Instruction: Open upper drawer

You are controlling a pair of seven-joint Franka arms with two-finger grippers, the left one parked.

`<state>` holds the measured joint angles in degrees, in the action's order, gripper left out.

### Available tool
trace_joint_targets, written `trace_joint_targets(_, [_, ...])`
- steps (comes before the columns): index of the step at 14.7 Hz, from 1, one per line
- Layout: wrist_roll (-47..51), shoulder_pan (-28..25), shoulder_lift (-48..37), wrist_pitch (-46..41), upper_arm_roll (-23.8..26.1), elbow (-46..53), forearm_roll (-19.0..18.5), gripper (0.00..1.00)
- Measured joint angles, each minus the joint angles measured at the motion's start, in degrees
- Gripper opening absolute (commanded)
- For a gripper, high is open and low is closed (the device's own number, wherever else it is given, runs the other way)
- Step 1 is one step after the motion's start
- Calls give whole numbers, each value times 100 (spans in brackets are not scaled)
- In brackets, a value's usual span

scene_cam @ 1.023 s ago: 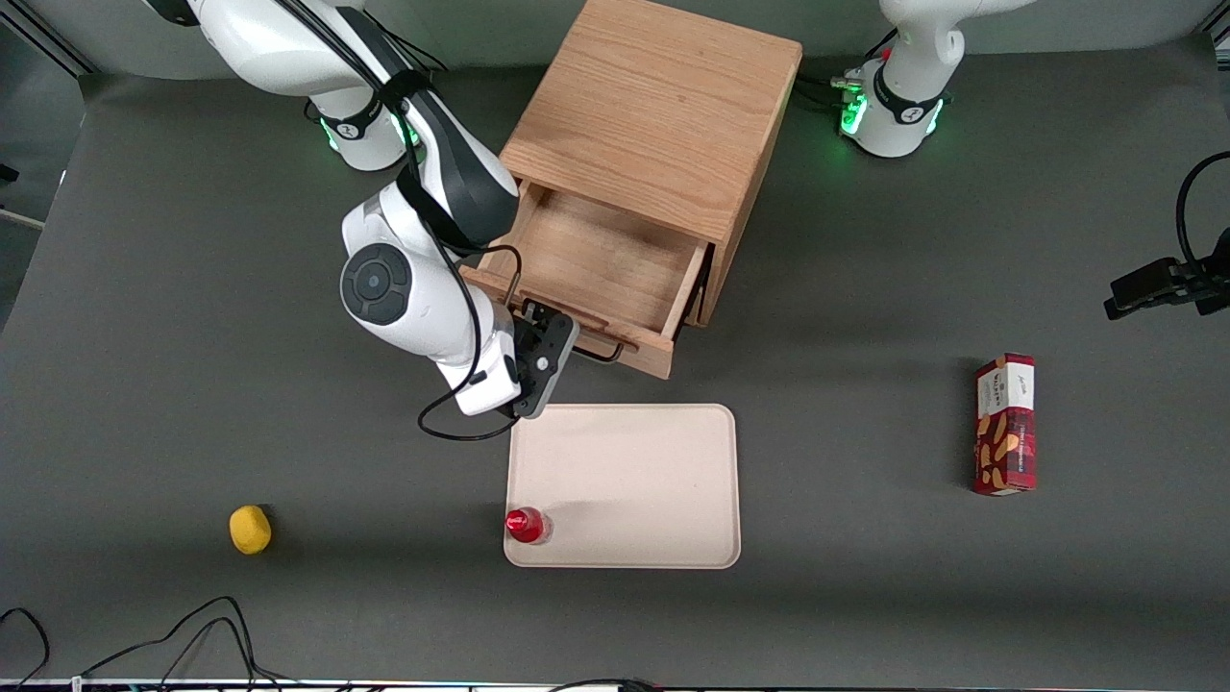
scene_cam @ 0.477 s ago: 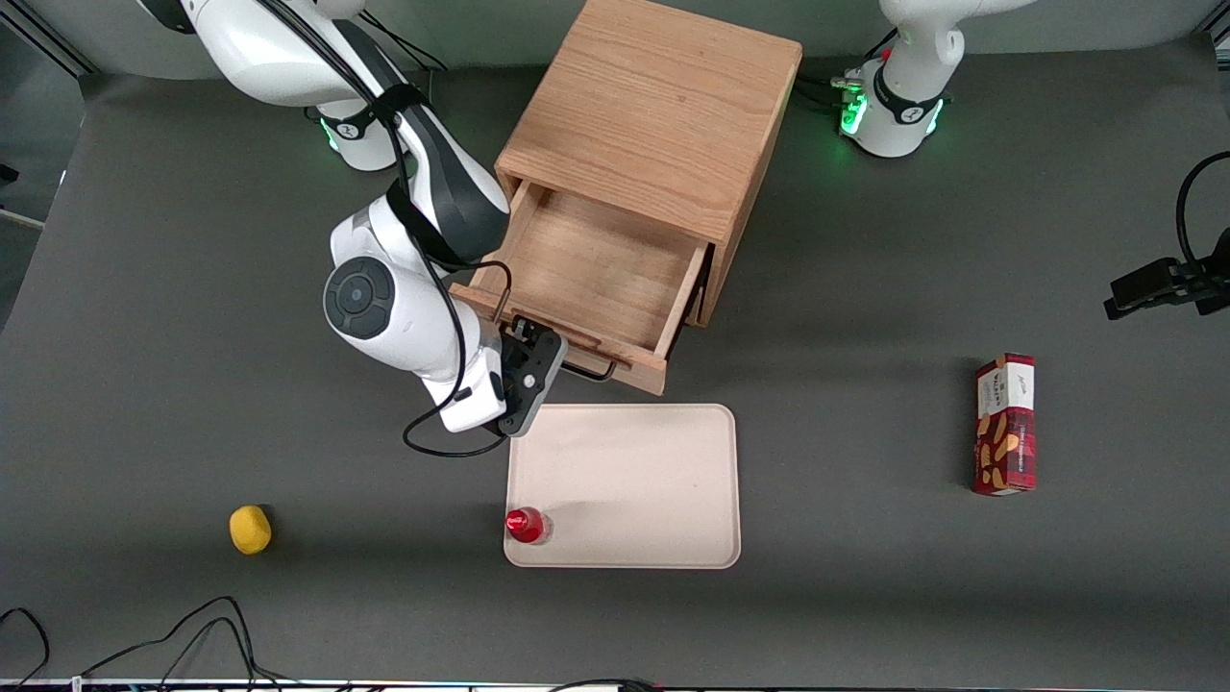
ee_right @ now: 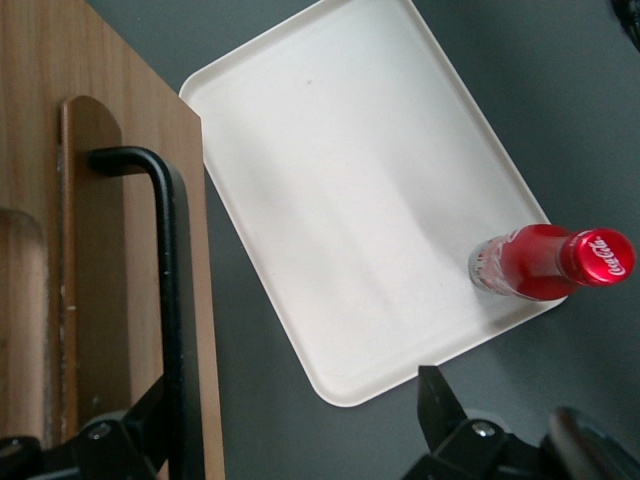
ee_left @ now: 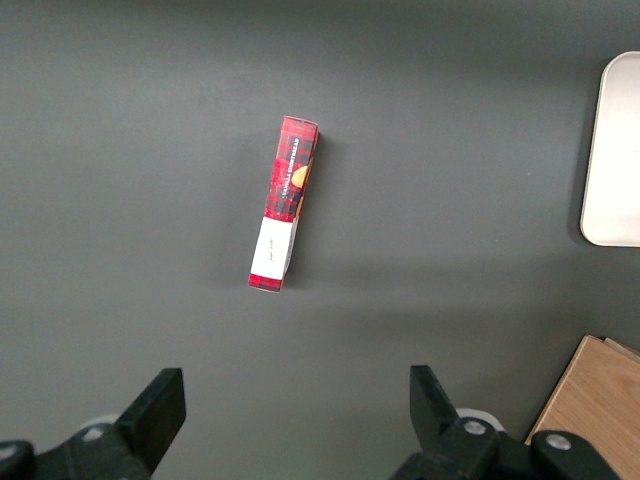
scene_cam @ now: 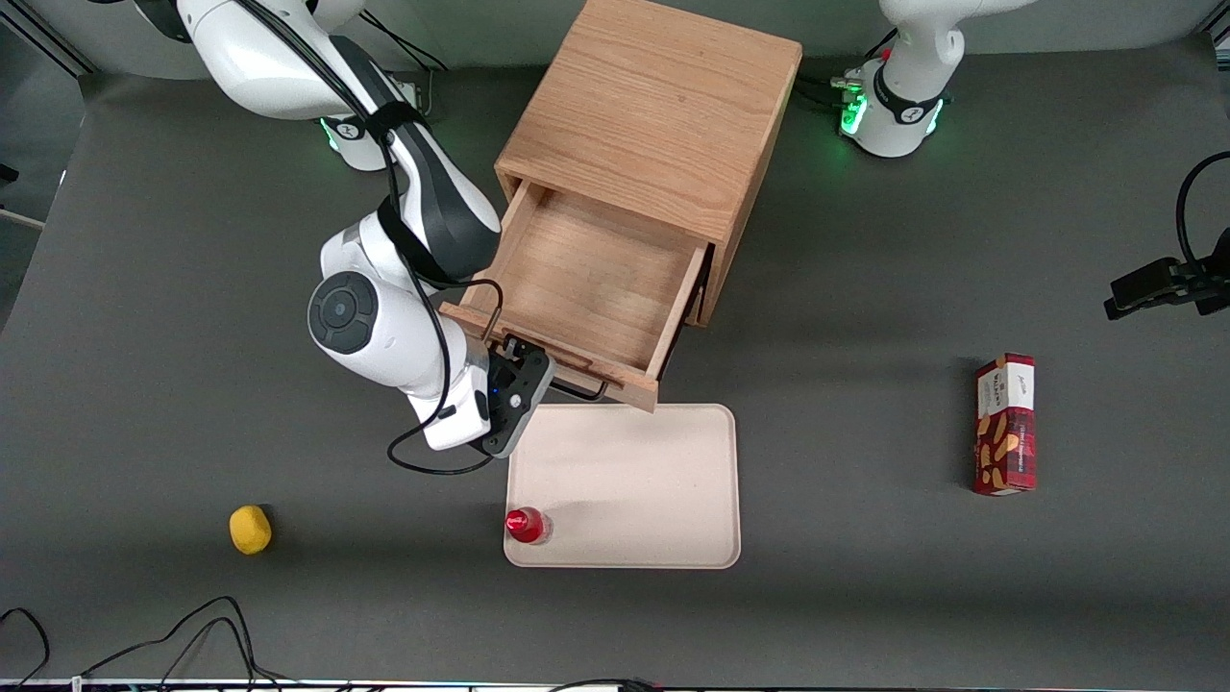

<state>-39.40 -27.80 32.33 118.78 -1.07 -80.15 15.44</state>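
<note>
Front view, pincer [scene_cam: 527, 370] open at upper drawer [scene_cam: 577, 284] handle [scene_cam: 577, 386], tray [scene_cam: 634, 461] with bottle [scene_cam: 526, 525] just beside.

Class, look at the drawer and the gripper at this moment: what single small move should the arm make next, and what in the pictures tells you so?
Probably back off from the handle toward the tray. The upper drawer is already pulled far out, its inside floor showing, and its front has reached the tray's edge. The gripper is at the handle, one finger against the bar; it is open, not gripping.

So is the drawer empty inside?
Yes, the upper drawer shows only bare wood inside; the gripper is at its handle.
</note>
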Motion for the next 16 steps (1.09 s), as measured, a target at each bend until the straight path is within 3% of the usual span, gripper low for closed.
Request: trace_joint_targets(16, [1,13,-89,-206,-17,370,0,100])
